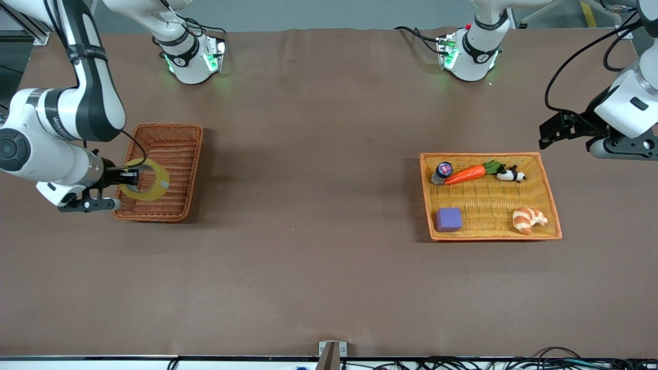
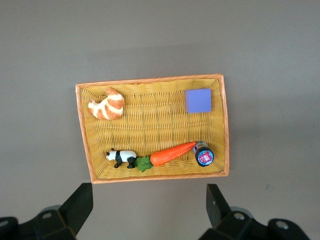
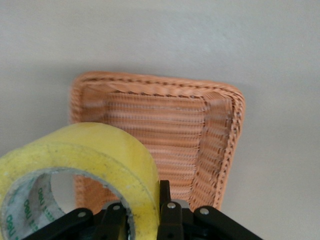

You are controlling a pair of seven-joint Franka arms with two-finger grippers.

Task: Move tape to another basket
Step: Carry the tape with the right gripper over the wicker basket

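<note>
Holding tape (image 1: 148, 180) over basket (image 1: 177, 149) near right arm's table end, right gripper (image 1: 128, 177) jaws clamped on its wall, left gripper (image 2: 150, 210) jaws apart, waiting above tray basket (image 1: 550, 192).

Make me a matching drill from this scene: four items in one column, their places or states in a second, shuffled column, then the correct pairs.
Items
1. Translucent yellow ring-shaped roll of packing tape
2. Purple cube-shaped block
3. Left pincer
4. Orange plastic carrot

Places or states
A. Lying between a small round-capped jar and a black-and-white panda figurine
B. Clamped by the right pincer over the dark reddish-brown woven wicker basket
C. Open, near the light orange-yellow woven tray basket
D. In that tray's corner nearer the front camera, toward the right arm's end

Pairs: 1-B, 2-D, 3-C, 4-A
</note>
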